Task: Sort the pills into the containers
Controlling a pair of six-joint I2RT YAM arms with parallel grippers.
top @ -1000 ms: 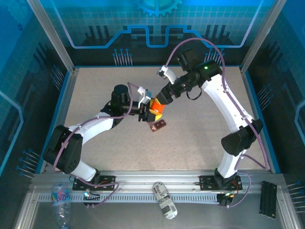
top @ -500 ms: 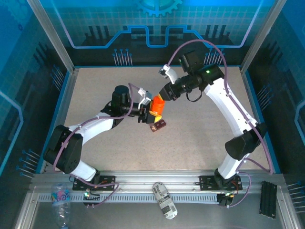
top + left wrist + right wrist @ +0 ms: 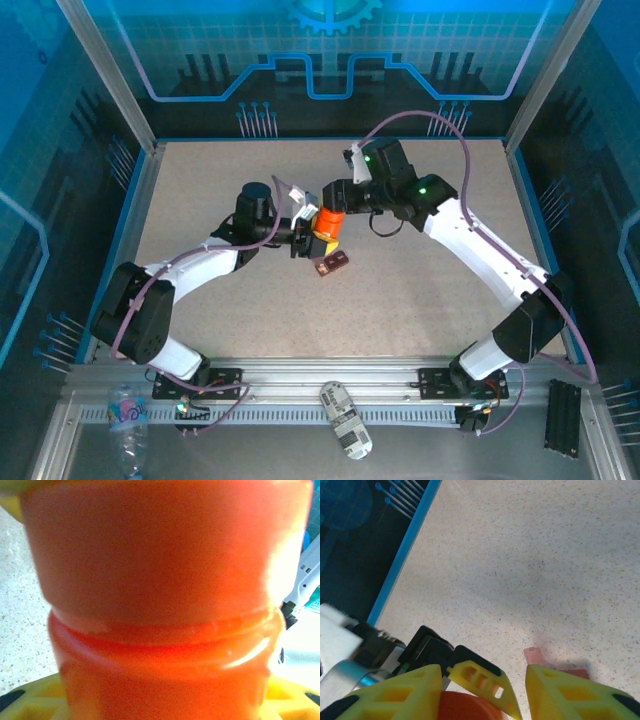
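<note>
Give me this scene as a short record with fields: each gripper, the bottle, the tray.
left gripper: jaws shut on the bottle
right gripper: jaws open, at the bottle's top end
bottle: orange, held between the two arms at mid-table
tray: dark red-brown, flat on the table, just on the near side of the bottle, in neither gripper

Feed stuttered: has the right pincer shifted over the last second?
Hardly. The right pincer has turned, but it still sits beyond the dark tray's middle, at the orange bottle.
</note>
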